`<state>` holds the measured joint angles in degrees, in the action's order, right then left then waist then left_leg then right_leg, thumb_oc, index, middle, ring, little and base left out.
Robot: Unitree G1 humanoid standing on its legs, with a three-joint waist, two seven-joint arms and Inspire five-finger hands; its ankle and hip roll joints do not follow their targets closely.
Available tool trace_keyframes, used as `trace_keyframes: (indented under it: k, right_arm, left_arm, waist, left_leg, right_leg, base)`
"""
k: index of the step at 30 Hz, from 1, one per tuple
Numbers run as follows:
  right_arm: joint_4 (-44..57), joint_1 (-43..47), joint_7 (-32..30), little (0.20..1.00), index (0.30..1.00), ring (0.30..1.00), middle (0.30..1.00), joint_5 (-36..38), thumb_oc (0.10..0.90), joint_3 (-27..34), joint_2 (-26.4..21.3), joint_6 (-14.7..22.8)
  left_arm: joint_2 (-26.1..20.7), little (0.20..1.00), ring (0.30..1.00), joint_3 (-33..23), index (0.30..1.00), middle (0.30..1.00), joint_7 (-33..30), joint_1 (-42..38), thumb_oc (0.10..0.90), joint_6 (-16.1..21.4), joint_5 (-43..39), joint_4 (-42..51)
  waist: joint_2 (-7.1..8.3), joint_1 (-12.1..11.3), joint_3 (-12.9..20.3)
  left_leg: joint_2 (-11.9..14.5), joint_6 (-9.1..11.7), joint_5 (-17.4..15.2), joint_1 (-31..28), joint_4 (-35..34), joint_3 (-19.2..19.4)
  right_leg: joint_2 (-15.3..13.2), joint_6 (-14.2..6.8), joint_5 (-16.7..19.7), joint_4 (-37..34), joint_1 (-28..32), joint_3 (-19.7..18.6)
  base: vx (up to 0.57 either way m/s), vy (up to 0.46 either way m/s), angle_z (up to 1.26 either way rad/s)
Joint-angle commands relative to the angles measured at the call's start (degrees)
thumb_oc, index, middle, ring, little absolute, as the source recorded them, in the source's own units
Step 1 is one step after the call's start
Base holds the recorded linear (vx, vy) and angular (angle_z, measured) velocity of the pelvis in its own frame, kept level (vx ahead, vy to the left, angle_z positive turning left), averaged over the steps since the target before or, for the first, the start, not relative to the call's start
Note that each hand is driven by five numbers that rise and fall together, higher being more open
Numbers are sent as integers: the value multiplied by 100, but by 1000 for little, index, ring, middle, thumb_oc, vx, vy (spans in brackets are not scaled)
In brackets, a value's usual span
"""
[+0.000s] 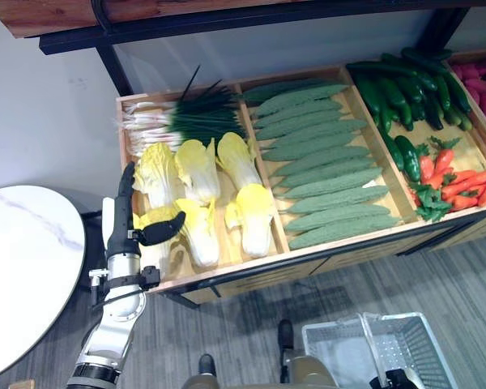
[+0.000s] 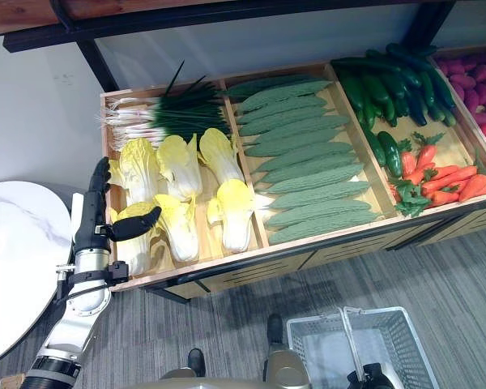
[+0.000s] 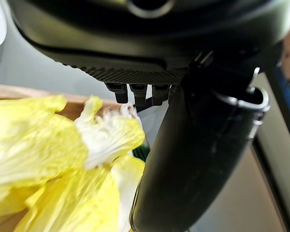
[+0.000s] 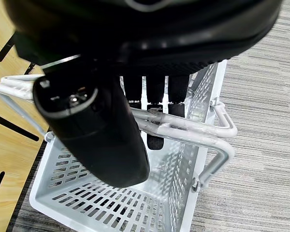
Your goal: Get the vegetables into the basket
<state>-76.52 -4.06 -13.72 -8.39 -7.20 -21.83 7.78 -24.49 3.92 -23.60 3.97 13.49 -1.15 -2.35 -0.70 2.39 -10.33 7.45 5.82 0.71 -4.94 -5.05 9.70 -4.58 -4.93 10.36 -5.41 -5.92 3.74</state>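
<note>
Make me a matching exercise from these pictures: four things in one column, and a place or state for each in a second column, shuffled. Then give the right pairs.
Things
1. left hand
2. right hand
3. bitter gourds
4. carrots

Places or states
A. the crate section to the right of the cabbages
B. curled round the handles of the white basket
C. open, fingers straight, at the crate's left end by the cabbages
D. the front of the section at the right, below the cucumbers

Pairs: 1-C, 2-B, 3-A, 4-D
</note>
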Motion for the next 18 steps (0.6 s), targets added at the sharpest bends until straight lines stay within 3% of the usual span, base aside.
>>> trace_keyframes:
  k: [1,18]
  right_arm:
    - [-143,98,-132,300,300,300,300,101,400,-239,-115,42]
    - [-95,127,-155,300,300,300,300,191,400,-278,-68,11]
  left_arm:
    - [-323,1000,1000,-70,1000,1000,150,-330,900,456,-111,421]
    - [-372,1000,1000,407,1000,1000,646,-78,900,120,-46,100]
  waist:
    - [284,46,189]
    - [254,43,164]
  left_leg:
    - [-12,48,91,350,5,-364]
    - [-6,31,104,353,5,-351]
  right_leg:
    - [-382,-479,-409,41,321,-72]
    - [-359,-460,-415,41,316,-96]
  base:
    - [0,0,0]
    - [0,0,0]
